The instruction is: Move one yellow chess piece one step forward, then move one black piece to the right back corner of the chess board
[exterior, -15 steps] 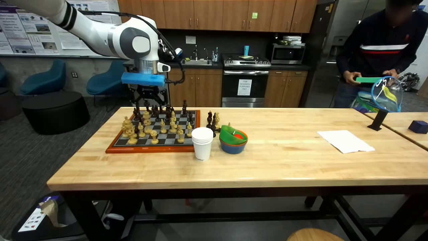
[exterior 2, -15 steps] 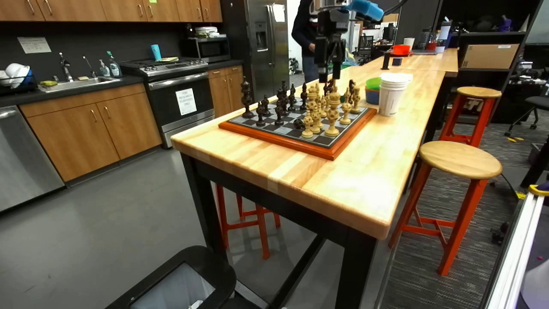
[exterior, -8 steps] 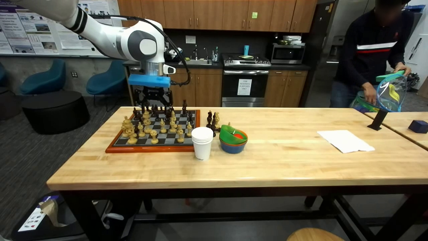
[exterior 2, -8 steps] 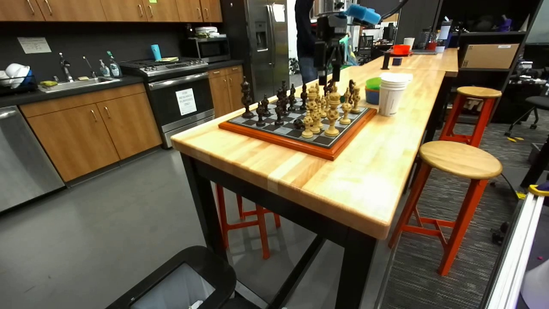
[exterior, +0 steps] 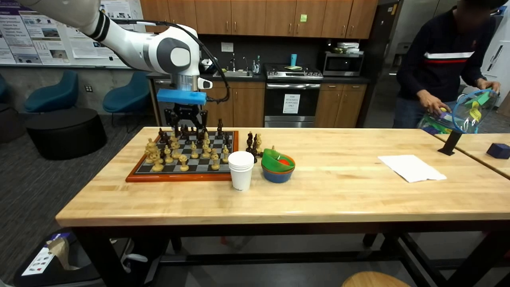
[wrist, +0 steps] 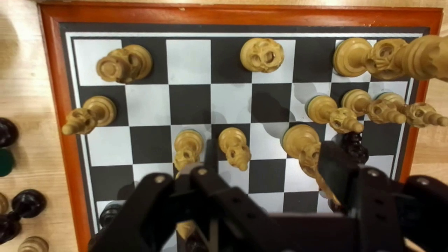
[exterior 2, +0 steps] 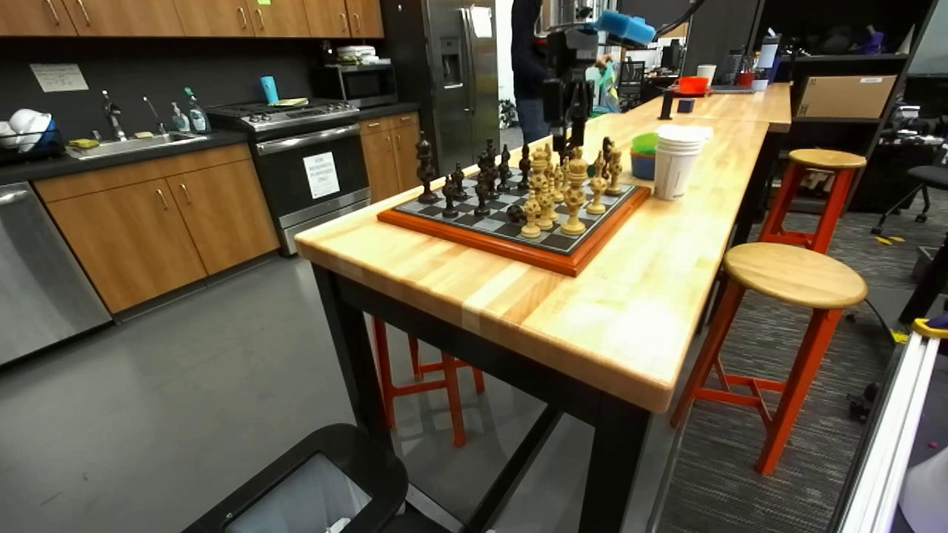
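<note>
Pieces (wrist: 28, 203) are sitting at the far left of the gripper (wrist: 271, 157) in the wrist view, off the chess board (wrist: 210, 13). Just left of the left finger (wrist: 210, 175), a yellow piece (wrist: 188, 150) is standing outside the gap. The fingers are standing wide apart, gripping nothing that shows. Inside the gap, close to the left finger, a second yellow piece (wrist: 235, 148) is standing; toward the right finger (wrist: 337, 171), a bigger yellow piece (wrist: 301, 140) is standing, partly hidden by that finger. In both exterior views the yellow pieces are standing upright, long axes running up toward the tool; whether a finger is touching any, I cannot tell. The coming move is likely turning on that gap: the fingers would be closing sideways, along the line joining those two pieces, so the tool is probably needing to centre over just one. Right of the right finger, a black piece (wrist: 354, 148) is showing, perhaps waiting for the later step.
</note>
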### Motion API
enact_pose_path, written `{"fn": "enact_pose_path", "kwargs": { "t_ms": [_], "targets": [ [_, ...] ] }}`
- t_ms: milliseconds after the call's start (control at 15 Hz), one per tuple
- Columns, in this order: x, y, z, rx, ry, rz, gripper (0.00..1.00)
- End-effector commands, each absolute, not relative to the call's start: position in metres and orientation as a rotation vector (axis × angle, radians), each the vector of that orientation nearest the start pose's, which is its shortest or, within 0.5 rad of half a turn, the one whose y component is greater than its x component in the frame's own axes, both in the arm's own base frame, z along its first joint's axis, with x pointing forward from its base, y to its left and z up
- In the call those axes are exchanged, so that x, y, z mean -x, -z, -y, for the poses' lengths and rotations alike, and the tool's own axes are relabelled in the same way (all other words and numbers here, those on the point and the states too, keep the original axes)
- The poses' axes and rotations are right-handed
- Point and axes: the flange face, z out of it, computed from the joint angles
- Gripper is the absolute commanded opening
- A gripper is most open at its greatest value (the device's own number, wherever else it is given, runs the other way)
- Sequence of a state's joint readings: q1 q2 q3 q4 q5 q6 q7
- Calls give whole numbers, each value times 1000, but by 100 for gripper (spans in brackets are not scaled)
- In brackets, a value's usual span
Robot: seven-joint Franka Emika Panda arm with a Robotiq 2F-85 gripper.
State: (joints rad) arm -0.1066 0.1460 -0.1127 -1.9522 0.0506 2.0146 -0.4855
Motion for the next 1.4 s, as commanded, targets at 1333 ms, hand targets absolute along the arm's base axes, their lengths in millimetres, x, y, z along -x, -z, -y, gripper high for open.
{"fn": "enact_pose_path", "kwargs": {
  "t_ms": [1333],
  "targets": [
    [-591, -382, 122, 3040, -167, 416, 50]
  ]
}}
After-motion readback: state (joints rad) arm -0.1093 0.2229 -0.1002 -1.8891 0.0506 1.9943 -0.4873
